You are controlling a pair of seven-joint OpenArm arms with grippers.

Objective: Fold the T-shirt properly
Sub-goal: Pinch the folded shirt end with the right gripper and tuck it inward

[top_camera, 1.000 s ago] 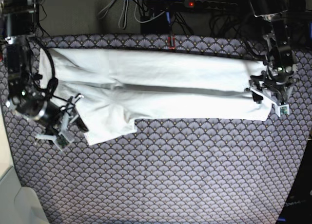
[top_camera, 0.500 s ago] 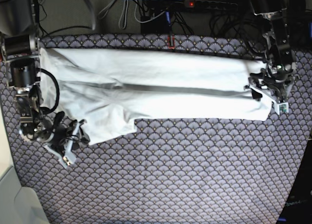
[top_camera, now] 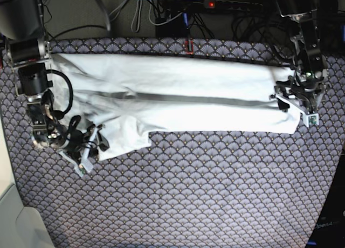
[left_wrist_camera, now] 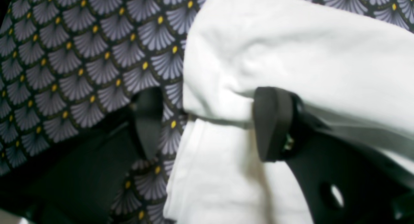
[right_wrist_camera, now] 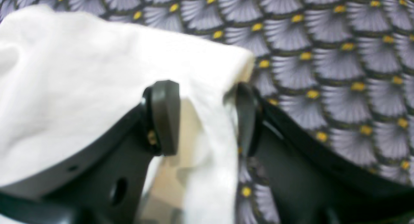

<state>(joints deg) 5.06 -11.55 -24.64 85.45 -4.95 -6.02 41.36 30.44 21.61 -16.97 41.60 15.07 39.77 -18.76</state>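
The white T-shirt (top_camera: 178, 97) lies folded into a long band across the far half of the patterned table cover (top_camera: 205, 183), with a sleeve flap hanging toward the front at its left end. My left gripper (top_camera: 291, 105) is at the shirt's right end. In the left wrist view the gripper (left_wrist_camera: 210, 123) is open, its fingers (left_wrist_camera: 271, 123) astride the shirt's (left_wrist_camera: 291, 49) folded edge. My right gripper (top_camera: 90, 145) is at the lower left corner. In the right wrist view the gripper (right_wrist_camera: 205, 117) is open with the shirt corner (right_wrist_camera: 81, 72) between its fingers (right_wrist_camera: 165, 117).
Cables and a power strip (top_camera: 226, 5) lie beyond the table's far edge. A small red clip (top_camera: 188, 46) sits at the far edge. A pale object (top_camera: 21, 221) stands at the front left corner.
My right gripper has swung down and then back in toward the shirt's lower left corner, now straddling it. The left arm and the shirt have stayed nearly still.
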